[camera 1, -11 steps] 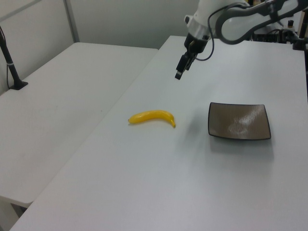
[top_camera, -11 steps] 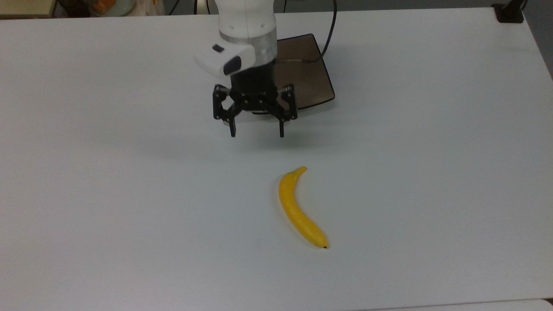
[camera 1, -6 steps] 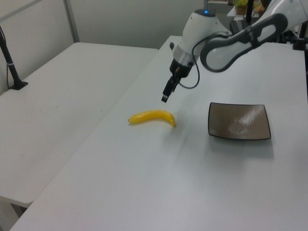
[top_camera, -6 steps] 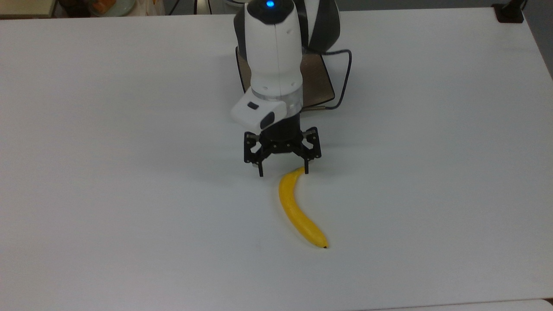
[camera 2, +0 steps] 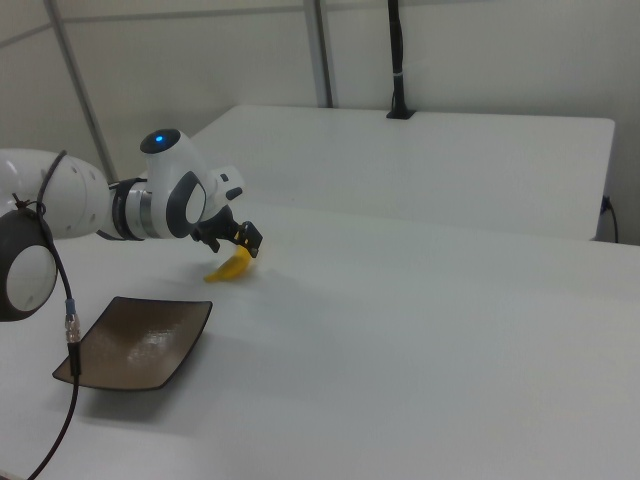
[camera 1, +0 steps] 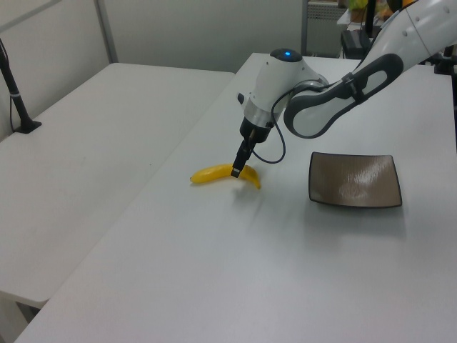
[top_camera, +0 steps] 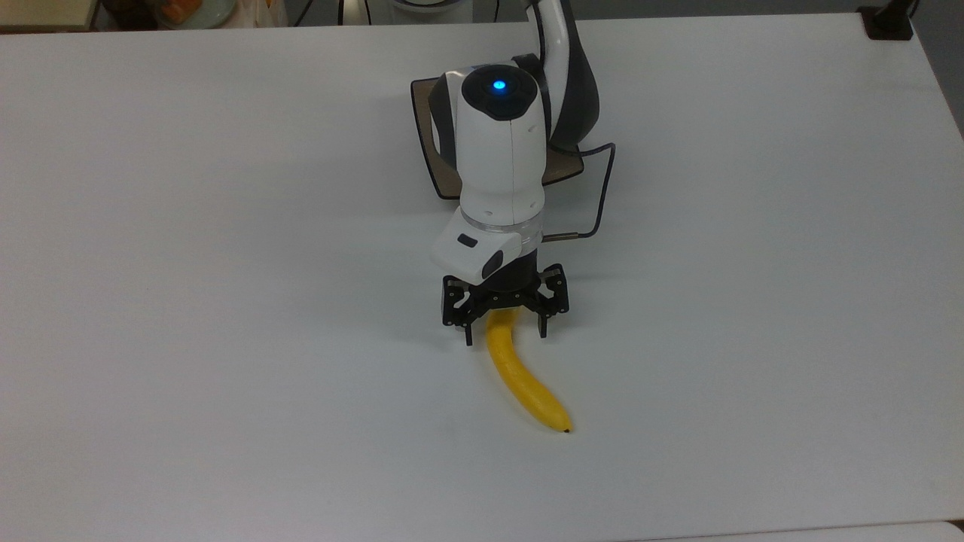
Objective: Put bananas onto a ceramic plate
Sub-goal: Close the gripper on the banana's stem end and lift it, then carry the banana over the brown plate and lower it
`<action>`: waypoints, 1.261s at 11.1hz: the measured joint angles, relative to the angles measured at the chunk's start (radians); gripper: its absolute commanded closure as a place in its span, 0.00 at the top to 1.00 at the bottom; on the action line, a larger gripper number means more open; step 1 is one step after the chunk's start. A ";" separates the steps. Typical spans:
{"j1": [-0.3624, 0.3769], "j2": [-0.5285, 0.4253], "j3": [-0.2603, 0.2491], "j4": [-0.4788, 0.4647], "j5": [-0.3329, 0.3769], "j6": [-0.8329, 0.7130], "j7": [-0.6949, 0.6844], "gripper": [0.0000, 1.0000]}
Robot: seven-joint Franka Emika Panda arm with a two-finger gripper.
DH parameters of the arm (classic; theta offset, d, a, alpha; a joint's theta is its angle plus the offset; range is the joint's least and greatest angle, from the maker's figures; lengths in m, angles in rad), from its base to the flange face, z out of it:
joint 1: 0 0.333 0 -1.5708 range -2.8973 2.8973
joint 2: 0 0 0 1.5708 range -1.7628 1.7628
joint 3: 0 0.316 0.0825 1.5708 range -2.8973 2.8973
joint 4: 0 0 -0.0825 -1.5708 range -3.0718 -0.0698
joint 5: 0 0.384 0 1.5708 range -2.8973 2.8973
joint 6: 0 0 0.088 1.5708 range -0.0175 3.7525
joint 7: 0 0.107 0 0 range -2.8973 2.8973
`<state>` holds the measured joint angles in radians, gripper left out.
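Gripper (top_camera: 504, 336) jaws spread, straddling banana (top_camera: 527, 380) stem end; arm hides most of plate (top_camera: 446, 181).

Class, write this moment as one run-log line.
phase: reaching | gripper: open, astride stem end of curved yellow banana | banana: on white table | square brown ceramic plate: empty

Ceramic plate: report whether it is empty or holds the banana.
Empty. In the left view the ceramic plate shows a bare surface, while the banana lies apart on the white table, under the open end effector.
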<state>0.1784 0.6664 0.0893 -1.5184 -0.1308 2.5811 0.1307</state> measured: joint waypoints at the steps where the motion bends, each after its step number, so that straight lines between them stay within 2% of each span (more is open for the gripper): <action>1: 0.000 0.006 0.000 0.001 -0.010 0.008 0.000 0.24; 8: -0.003 0.010 0.000 0.008 -0.011 0.010 0.000 0.24; 11: -0.018 -0.022 0.000 0.034 -0.011 0.003 0.000 0.24; 14: -0.024 -0.116 0.000 0.034 0.018 -0.197 -0.006 0.25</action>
<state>0.1546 0.5500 0.0891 -1.4843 -0.1128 2.3840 0.1248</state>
